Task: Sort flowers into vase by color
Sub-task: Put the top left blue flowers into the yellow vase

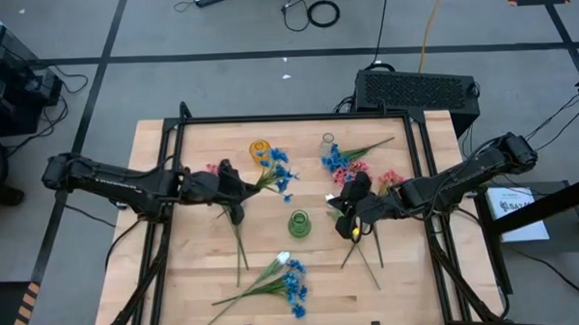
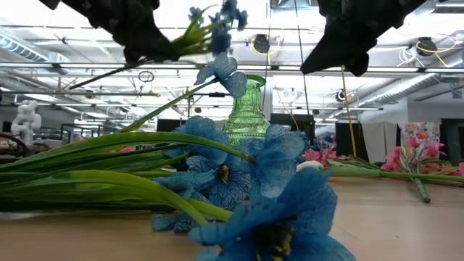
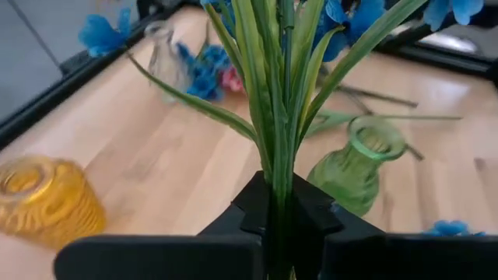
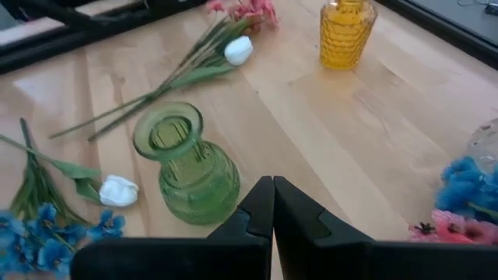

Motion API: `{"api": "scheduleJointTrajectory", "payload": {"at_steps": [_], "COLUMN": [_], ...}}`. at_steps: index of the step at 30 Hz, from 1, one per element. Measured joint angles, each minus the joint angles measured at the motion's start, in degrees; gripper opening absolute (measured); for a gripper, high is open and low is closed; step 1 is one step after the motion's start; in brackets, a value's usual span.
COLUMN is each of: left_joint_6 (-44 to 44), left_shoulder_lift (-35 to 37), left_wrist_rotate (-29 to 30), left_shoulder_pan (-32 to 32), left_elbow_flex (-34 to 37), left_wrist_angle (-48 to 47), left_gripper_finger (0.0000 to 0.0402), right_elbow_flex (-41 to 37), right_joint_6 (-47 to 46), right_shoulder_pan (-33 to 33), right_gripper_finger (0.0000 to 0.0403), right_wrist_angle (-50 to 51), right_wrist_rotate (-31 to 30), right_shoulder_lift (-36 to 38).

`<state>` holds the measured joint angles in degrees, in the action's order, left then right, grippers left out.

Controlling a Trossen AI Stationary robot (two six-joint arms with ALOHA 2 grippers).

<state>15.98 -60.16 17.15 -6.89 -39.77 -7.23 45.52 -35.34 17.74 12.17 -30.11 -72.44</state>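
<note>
My left gripper (image 1: 240,188) is shut on a blue-bloomed sprig (image 1: 276,171), raised above the table between the yellow vase (image 1: 260,149) and the green vase (image 1: 299,223). My right gripper (image 1: 347,211) hovers shut and empty just right of the green vase (image 4: 187,167). A pile of blue and white flowers (image 1: 286,276) lies flat near the near edge. Blue and pink blooms (image 1: 340,163) lie beside the clear vase (image 1: 327,140), and more pink blooms (image 1: 391,179) lie to the right. My left gripper pinches the blue sprig's bundle of green stems (image 3: 278,183) just below its leaves, between the two fingers. The fingers lie across the stems. The sprig is lifted clear, its blooms (image 2: 217,18) pointing past the fingertips toward the table's right, and its long stem (image 1: 239,251) trails behind toward the table's left.
All three vases stand upright on the wooden table. Loose green stems (image 1: 366,256) lie near my right gripper, and a white bud (image 4: 118,190) lies by the green vase. A black frame (image 1: 298,118) rims the table. Bare wood lies between the yellow and green vases.
</note>
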Motion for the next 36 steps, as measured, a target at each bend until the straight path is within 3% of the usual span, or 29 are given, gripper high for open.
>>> {"api": "scheduleJointTrajectory", "payload": {"at_steps": [28, 36], "left_joint_6": [-15.5, -16.3], "left_shoulder_lift": [-0.6, -3.3], "left_wrist_rotate": [1.7, 1.8], "left_shoulder_pan": [-9.3, -10.0], "left_elbow_flex": [0.0, 0.0], "left_wrist_angle": [35.6, 39.4], "left_gripper_finger": [0.0029, 0.0030], "right_elbow_flex": [0.0, 0.0], "right_joint_6": [1.7, 4.6], "right_shoulder_pan": [0.0, 0.0], "right_gripper_finger": [0.0000, 0.0000], "right_wrist_angle": [-2.1, -5.4], "right_wrist_rotate": [0.2, -0.1], "right_shoulder_lift": [-0.9, -4.3]}}
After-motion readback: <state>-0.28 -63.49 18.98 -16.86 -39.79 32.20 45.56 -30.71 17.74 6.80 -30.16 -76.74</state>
